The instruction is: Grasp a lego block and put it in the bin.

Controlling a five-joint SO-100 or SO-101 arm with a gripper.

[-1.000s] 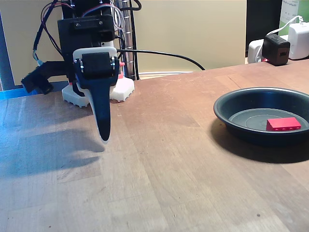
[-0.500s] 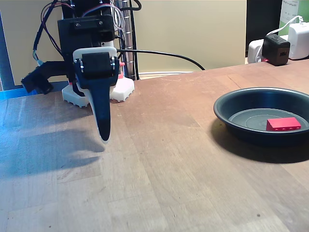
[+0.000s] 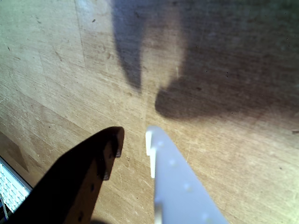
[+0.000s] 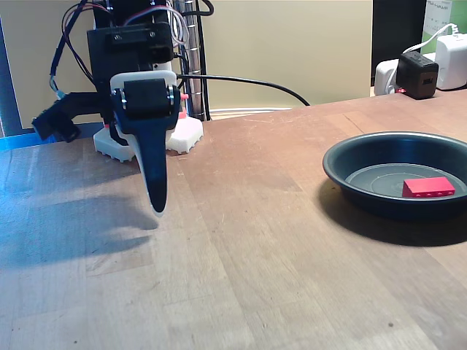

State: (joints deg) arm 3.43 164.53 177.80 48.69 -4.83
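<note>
Right side of the bin [image 4: 343, 164] beyond the fixed view's edge; pincer [image 3: 133, 135] bases beyond the wrist view's.

Jaws [image 3: 133, 137] over bare wooden table [image 3: 243, 154], narrow gap between tips (one black, one white).

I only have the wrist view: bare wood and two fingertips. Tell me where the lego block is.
Observer: In the fixed view the lego block lies flat on the bottom of the bin.
Operator: Say where that bin is from the arm.
Observer: Far right of that view, on the table; the gripper hangs at the left, well apart from it.
Operator: Report what the gripper is holding.
Observer: Nothing; its tip hangs above bare wood, not touching it.
Operator: Note anything behind the bin.
Observer: Power adapters sit at the table's back edge.
</note>
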